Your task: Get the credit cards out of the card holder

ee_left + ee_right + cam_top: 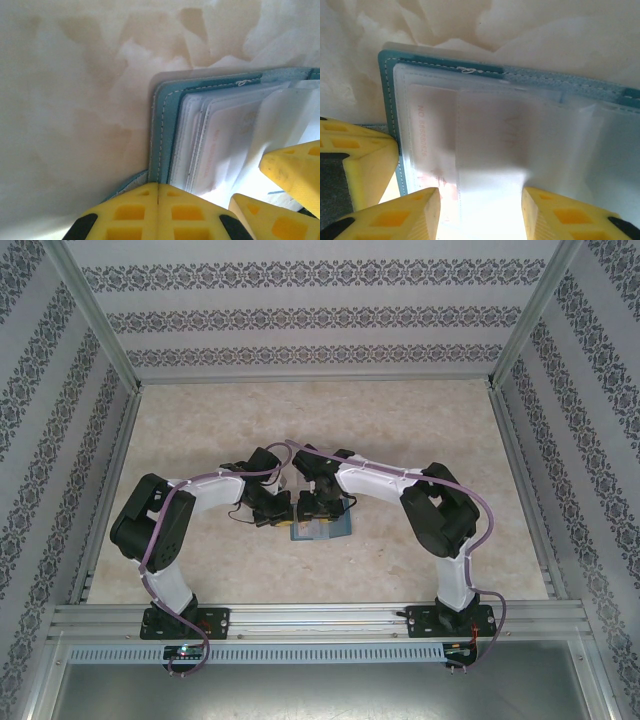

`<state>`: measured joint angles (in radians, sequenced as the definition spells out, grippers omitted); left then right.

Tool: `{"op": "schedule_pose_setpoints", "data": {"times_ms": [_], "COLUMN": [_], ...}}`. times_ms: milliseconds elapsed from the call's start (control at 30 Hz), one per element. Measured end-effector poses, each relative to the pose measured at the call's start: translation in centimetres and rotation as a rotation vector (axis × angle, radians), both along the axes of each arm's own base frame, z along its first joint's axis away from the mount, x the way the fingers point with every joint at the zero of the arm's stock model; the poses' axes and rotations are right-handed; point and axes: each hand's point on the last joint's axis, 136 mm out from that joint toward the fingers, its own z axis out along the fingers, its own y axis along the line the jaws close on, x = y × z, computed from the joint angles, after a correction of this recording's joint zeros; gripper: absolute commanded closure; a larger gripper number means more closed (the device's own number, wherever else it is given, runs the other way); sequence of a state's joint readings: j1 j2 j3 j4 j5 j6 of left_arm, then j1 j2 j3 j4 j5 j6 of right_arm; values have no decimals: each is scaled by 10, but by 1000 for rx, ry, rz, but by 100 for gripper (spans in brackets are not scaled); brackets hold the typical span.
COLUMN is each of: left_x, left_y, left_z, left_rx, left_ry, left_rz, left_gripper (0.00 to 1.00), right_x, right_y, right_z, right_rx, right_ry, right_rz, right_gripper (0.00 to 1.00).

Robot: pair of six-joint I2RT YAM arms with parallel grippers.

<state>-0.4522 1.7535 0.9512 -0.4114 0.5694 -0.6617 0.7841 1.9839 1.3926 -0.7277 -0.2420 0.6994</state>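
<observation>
The teal card holder [322,530] lies open on the table between both arms, its clear inner pockets [427,130] facing up. My left gripper [158,192] is shut, its yellow tips pressed together on the holder's left stitched edge [162,125]. My right gripper [480,212] is open over the holder, one finger on each side of a frosted clear pocket leaf. Neither finger presses the leaf. A card with reddish print [422,122] sits inside a pocket. The right gripper's fingers [295,172] also show at the edge of the left wrist view.
The holder rests on a beige marbled tabletop [200,430] inside a patterned enclosure with aluminium frame rails [320,615] along the near edge. Both arms crowd together over the middle of the table. One left finger [367,160] sits close beside the right gripper.
</observation>
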Motion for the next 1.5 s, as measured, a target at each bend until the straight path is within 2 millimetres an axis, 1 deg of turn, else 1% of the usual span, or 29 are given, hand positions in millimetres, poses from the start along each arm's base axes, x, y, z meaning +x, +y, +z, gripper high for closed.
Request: {"op": "schedule_pose_setpoints", "data": {"times_ms": [300, 467, 867, 1067, 1300, 1500], "left_x": [0, 0, 0, 0, 0, 0], "left_y": [0, 0, 0, 0, 0, 0], "left_z": [0, 0, 0, 0, 0, 0], "left_rx": [0, 0, -2, -2, -2, -2], "left_ry": [0, 0, 2, 2, 3, 3], "left_rz": [0, 0, -1, -1, 0, -1], "left_gripper": [98, 98, 98, 98, 98, 98], "right_x": [0, 1, 0, 0, 1, 1], "right_y": [-3, -4, -5, -5, -5, -6], "right_z": [-1, 1, -6, -6, -6, -6], "right_rx": [-28, -36, -50, -50, -52, -56], "right_ry": [-12, -16, -5, -6, -8, -9], "right_rz": [19, 19, 19, 19, 17, 16], "right_gripper": [43, 43, 50, 61, 67, 75]}}
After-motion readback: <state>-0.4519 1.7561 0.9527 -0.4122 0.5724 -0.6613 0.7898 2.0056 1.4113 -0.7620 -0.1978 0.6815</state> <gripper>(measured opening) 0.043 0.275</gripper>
